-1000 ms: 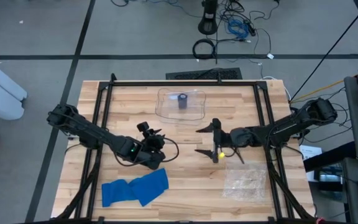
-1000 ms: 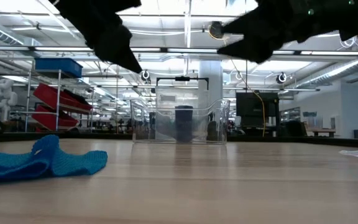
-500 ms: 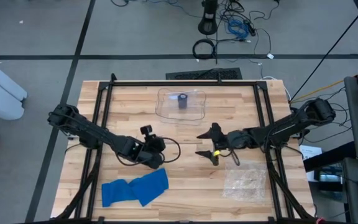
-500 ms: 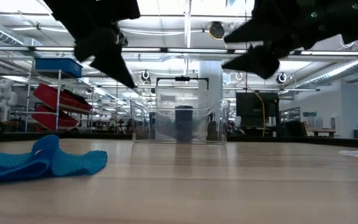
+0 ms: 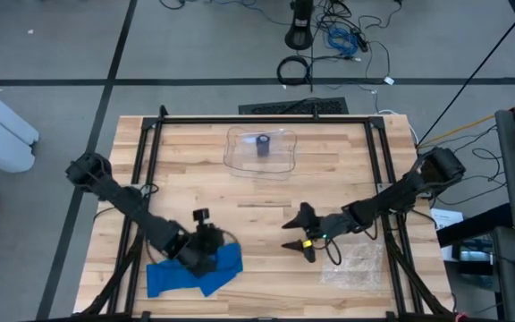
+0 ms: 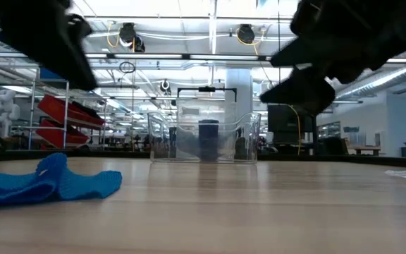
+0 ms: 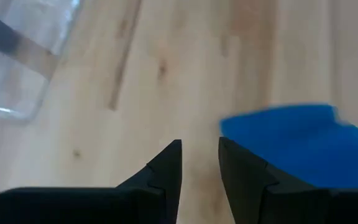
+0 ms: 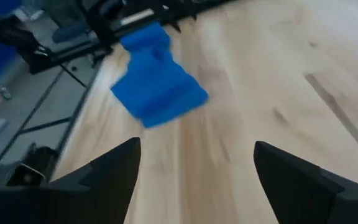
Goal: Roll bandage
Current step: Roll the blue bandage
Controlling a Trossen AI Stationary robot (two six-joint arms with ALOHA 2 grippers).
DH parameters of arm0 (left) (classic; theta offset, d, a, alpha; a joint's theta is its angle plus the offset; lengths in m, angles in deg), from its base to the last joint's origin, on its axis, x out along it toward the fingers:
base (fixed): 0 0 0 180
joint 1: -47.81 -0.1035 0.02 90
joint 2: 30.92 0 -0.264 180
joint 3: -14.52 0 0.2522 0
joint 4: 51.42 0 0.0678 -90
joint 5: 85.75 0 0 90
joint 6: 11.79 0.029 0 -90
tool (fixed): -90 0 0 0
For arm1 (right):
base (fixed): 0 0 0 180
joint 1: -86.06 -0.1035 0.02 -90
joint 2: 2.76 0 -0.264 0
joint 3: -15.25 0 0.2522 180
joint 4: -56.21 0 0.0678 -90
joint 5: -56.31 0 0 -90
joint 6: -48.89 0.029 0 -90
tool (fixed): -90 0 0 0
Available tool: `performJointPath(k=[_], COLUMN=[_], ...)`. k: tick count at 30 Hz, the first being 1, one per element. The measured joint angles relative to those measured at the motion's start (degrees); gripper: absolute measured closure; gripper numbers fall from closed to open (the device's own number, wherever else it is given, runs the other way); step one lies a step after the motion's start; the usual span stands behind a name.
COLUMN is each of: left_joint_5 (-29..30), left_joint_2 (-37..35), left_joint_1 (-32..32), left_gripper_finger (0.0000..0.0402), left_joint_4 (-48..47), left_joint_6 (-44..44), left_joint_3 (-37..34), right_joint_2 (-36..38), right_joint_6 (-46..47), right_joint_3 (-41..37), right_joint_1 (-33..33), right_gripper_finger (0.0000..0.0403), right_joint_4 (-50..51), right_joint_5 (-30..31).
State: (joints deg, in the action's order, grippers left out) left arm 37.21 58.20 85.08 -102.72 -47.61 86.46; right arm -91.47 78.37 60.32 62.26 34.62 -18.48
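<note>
Table (image 5: 266,192) wood, same as before. Clear tray (image 5: 261,149) w/ dark roll (image 5: 263,145) far side, well ahead of both my pincers, unmoved. Plastic bag (image 5: 353,260) just beside my R pincer, unmoved. Blue bandage (image 5: 195,271) near edge, crumpled, lies where it lay 1 s ago.

What changed: my L pincer (image 5: 206,253) came back toward near edge, now over bandage's upper edge; earlier it sat mid-table, apart from the cloth. Jaws narrowed to a small gap, nothing held; wrist view shows bandage (image 7: 297,143) just past my fingertips (image 7: 169,163).

My R pincer (image 5: 299,234) also shifted nearer the edge, jaws wide apart, holding nothing; bandage (image 8: 157,78) well ahead of it.
</note>
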Motion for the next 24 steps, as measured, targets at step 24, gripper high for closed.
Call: performJointPath(k=[24], left_joint_5=[-43.04], left_joint_2=[-0.04], left_joint_1=[9.74], left_gripper_finger=[0.0291], left_joint_4=[-36.97], left_joint_6=[-31.29], left_joint_3=[0.41], right_joint_2=[-21.33], right_joint_6=[-7.68], right_joint_3=[27.02], right_joint_1=[0.65], right_gripper_finger=[0.0106], right_joint_4=[17.83], right_joint_5=[-0.58])
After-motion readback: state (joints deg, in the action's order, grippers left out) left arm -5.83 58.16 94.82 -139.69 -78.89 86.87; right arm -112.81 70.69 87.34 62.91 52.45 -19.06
